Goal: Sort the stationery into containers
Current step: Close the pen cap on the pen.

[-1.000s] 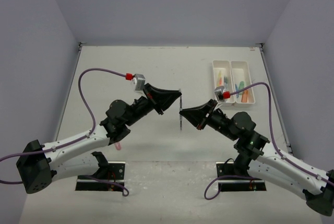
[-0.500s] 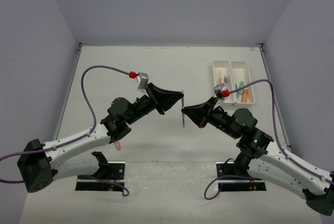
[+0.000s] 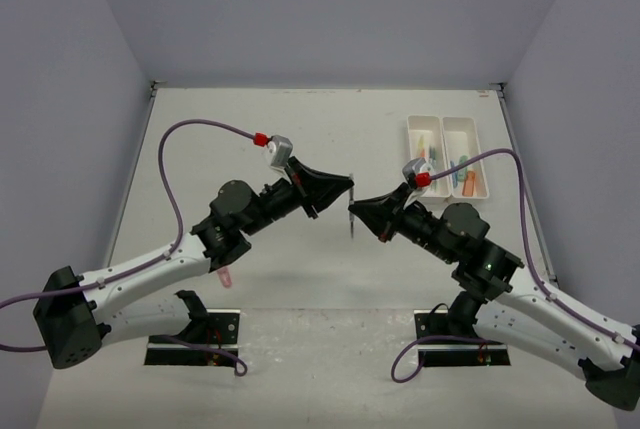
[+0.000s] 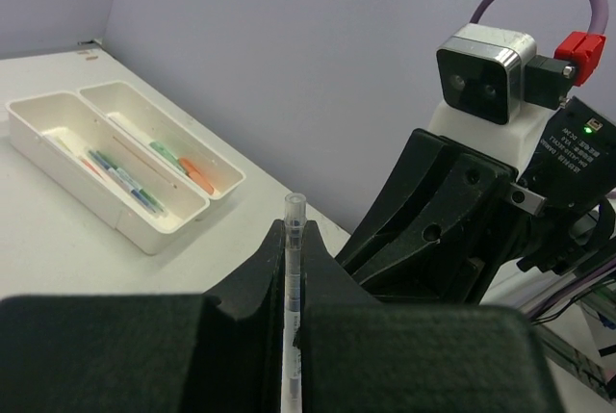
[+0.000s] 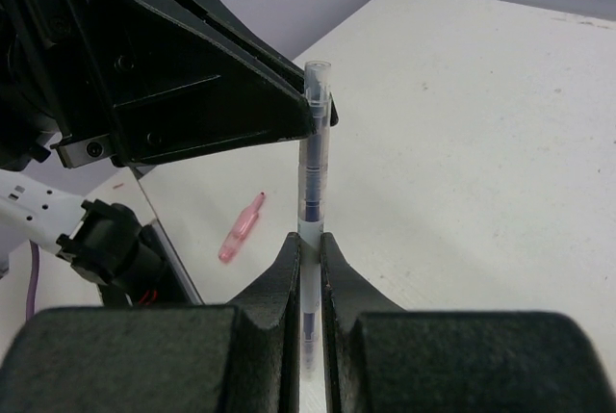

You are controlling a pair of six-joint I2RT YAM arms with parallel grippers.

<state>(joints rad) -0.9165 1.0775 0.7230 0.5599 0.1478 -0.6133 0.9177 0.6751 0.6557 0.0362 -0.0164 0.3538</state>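
Observation:
A thin clear pen (image 3: pixel 351 213) with a dark blue core hangs upright above the table's middle, held from both sides. My left gripper (image 3: pixel 347 189) is shut on it; in the left wrist view the pen (image 4: pixel 294 240) runs between the closed fingers (image 4: pixel 260 278) of the left gripper (image 4: pixel 293 269). My right gripper (image 3: pixel 357 208) is shut on the same pen (image 5: pixel 316 143), lower down, at the right gripper (image 5: pixel 310 249). Two white containers (image 3: pixel 424 127) (image 3: pixel 461 131) lie side by side at the back right, with several coloured pens (image 4: pixel 125 177) inside. A pink marker (image 5: pixel 241 227) lies on the table.
The pink marker (image 3: pixel 226 277) lies beside the left arm's forearm, near the front left. Purple cables loop over both arms. Grey walls enclose the table on three sides. The trays (image 4: pixel 48 119) sit close to the right wall.
Both grippers, still shut on the shared pen, have barely moved. The arms' wrists stayed at about the same height.

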